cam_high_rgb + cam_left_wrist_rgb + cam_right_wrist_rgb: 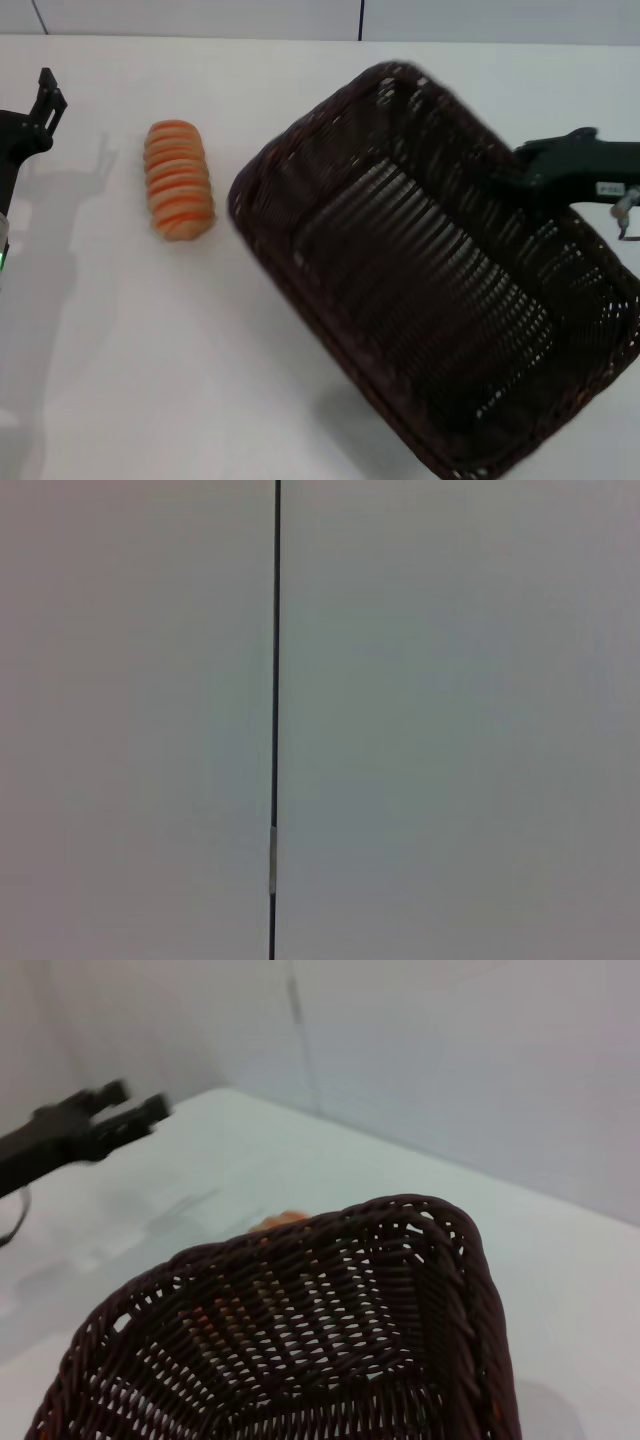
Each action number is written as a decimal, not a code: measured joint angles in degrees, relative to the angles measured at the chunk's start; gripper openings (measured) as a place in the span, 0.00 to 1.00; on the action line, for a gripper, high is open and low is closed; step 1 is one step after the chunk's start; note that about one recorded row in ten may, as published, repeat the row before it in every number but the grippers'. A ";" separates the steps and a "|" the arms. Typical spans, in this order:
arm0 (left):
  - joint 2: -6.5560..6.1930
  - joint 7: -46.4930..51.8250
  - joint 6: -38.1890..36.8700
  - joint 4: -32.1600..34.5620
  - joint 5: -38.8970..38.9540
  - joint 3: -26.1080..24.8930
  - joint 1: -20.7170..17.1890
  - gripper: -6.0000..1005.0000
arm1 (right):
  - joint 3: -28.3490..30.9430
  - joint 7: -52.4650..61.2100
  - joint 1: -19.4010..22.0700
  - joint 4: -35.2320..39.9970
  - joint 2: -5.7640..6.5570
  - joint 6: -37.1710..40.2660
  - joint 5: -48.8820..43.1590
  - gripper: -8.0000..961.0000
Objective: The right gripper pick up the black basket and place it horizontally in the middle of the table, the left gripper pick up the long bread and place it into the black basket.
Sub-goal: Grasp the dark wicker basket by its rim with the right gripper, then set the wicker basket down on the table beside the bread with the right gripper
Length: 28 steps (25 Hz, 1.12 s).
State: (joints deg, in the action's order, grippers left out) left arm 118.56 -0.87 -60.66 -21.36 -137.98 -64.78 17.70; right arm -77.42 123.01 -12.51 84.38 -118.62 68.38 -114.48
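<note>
The black basket (420,290) is a large dark woven basket, tilted and held off the white table (150,360), with its shadow below it. My right gripper (530,172) is shut on the basket's far right rim. The right wrist view looks into the basket (320,1350). The long bread (179,180), orange-tan with pale ridges, lies on the table left of the basket. A bit of it shows past the rim in the right wrist view (282,1220). My left gripper (47,98) hangs at the far left, open and empty, apart from the bread; it also shows in the right wrist view (125,1108).
A pale wall with a dark vertical seam (275,720) fills the left wrist view. The same wall runs behind the table's far edge (300,38). Bare tabletop lies in front of the bread.
</note>
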 joint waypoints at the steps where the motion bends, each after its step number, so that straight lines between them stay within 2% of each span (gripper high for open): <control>1: 0.01 0.01 0.13 -0.01 0.00 0.00 0.08 0.85 | 0.05 -0.34 -0.93 -0.44 0.26 1.15 -0.35 0.22; 6: 0.09 0.08 0.41 -0.05 -0.16 0.04 0.31 0.85 | 0.25 -2.90 -5.08 -1.52 1.92 7.07 -1.88 0.21; 10: 0.09 0.77 0.66 -0.08 -0.16 0.07 0.33 0.85 | 0.42 -4.98 -8.68 -2.18 2.35 11.13 -5.59 0.21; 16: 0.04 1.96 0.82 -0.09 -0.28 0.09 0.32 0.85 | 0.13 -9.59 -13.18 -5.60 1.33 14.97 -11.64 0.21; 21: 0.01 2.01 0.84 -0.09 -0.24 0.09 0.43 0.85 | -0.56 -14.80 -15.36 -8.82 -0.23 15.48 -15.11 0.20; 28: 0.04 2.06 0.95 -0.08 0.10 0.09 0.94 0.85 | -1.14 -15.29 -17.80 -9.68 -0.20 13.84 -18.98 0.20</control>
State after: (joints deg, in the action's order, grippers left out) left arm 118.59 1.19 -59.71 -21.44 -137.88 -64.69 18.65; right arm -78.57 107.72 -30.30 74.70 -118.83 82.22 -133.46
